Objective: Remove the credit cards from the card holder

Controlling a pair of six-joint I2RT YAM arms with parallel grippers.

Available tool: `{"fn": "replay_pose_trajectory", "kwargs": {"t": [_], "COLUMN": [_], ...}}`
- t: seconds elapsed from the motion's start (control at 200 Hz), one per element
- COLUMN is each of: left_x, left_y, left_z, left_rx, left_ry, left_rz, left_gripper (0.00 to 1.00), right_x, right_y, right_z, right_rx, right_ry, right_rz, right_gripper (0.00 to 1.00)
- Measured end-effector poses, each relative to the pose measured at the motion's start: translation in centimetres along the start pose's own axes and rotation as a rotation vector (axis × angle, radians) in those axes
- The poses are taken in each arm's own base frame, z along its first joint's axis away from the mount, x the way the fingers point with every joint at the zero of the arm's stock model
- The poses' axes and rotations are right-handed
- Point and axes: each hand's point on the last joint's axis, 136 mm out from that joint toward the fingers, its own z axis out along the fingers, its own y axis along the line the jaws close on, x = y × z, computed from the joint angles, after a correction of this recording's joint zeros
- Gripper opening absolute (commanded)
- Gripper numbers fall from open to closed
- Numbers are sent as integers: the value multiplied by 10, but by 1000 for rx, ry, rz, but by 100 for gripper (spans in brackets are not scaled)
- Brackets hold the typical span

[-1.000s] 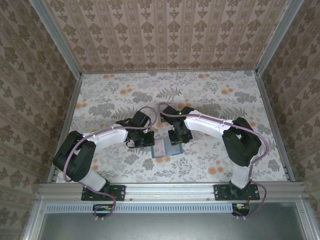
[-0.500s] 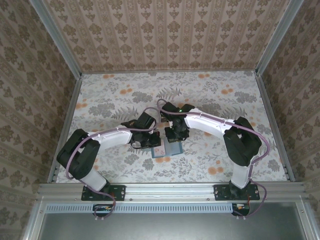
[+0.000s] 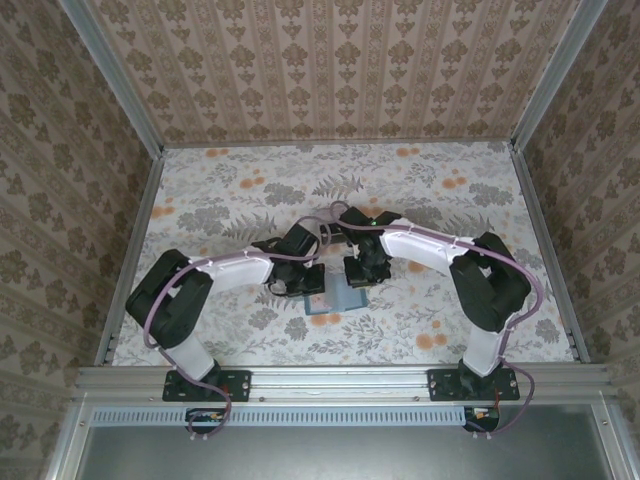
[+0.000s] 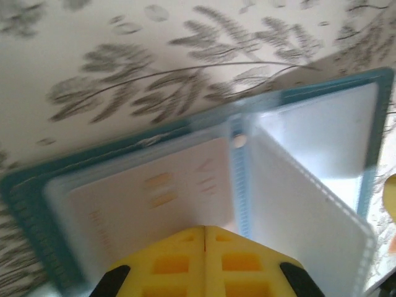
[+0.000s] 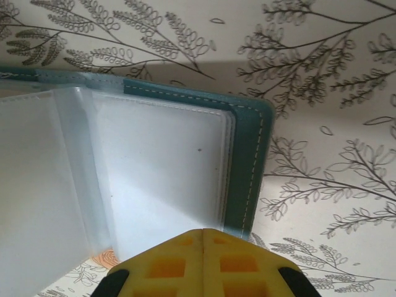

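Top external view had the left gripper (image 3: 304,282) low at mid-frame, tips at the left edge of the teal card holder (image 3: 333,305), which lay open on the floral table (image 3: 220,200) just below centre. On the left wrist camera its yellow fingers (image 4: 176,263) were pressed together over the left panel, where a pale pinkish credit card (image 4: 154,185) sat under clear plastic. A clear sleeve (image 4: 309,216) stood tilted up at right. Over to the right gripper (image 3: 361,273), down at the holder's upper right. On the right wrist camera its fingers (image 5: 176,266) were squeezed tight too, at the lower edge of the right panel's clear pocket (image 5: 161,179).
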Motion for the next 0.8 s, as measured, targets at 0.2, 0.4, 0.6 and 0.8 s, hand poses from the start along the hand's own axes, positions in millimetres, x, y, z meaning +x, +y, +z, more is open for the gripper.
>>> {"fn": "replay_pose_trajectory", "kwargs": {"t": [0.2,0.4,0.6,0.8], "left_x": [-7,-6,-7,-7], "left_y": [-26,-29,-33,-34], "left_z": [13,30,33,31], "left_rx": [26,27,48,48], "left_ry": [19,58,68,61], "left_rz": [44,52,54,56], "left_gripper": [4,4,5,6], "right_x": [-3,-4,1,0], "right_y": [-10,-19,-12,13], "right_z": [-21,-28,-21,-17], "right_rx": [-27,-39,-91,-247], "right_ry": [-56,-82,-65,-54], "right_rz": [29,51,52,88], "right_gripper": [6,6,6,7]}}
